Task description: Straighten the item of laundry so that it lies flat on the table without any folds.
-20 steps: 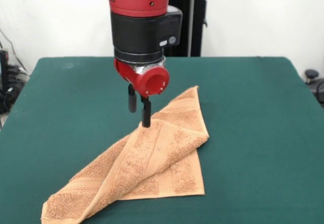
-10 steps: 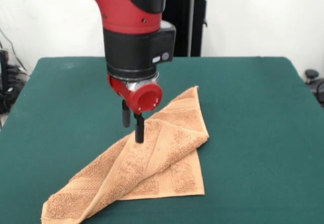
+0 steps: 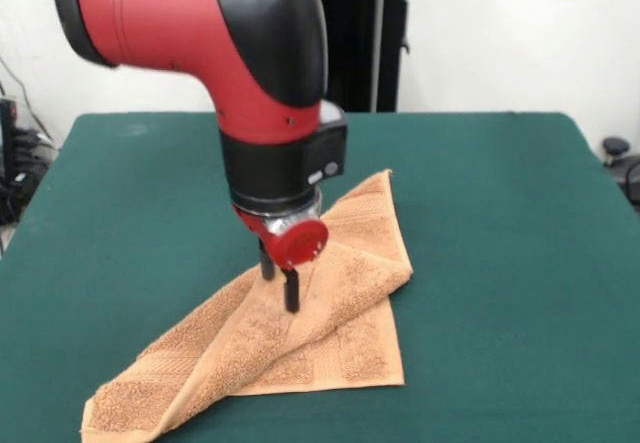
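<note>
No writing shows. The peach towel (image 3: pixel 300 333) lies folded diagonally on the green table (image 3: pixel 500 263); the gripper (image 3: pixel 280 288) fingers stand apart above it.

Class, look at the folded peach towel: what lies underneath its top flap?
Under the towel's diagonal top flap a lower layer of the same towel shows at the near right corner, lying on the green table. How far that layer reaches under the flap is covered. The gripper stands above.
</note>
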Action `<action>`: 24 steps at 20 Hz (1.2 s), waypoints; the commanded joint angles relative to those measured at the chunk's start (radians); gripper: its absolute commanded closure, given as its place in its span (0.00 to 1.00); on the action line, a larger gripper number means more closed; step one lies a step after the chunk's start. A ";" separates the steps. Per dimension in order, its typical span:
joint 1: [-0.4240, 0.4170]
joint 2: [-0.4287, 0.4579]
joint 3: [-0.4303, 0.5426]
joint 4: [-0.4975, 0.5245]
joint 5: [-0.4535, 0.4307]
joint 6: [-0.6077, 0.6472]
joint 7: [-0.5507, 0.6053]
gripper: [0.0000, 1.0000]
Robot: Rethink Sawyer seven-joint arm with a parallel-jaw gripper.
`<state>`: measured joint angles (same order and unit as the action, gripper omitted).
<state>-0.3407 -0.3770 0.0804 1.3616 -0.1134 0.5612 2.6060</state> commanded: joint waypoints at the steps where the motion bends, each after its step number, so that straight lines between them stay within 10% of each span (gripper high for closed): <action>1: 0.010 0.042 0.156 0.092 -0.008 0.029 -0.109 0.00; 12: 0.001 0.029 0.164 0.132 -0.054 0.013 -0.137 0.00; 13: 0.001 0.027 0.164 0.133 -0.066 -0.002 -0.146 1.00; 24: -0.056 -0.004 0.180 0.145 -0.056 0.054 -0.183 1.00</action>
<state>-0.3727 -0.3730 0.1339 1.3858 -0.1196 0.5612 2.6060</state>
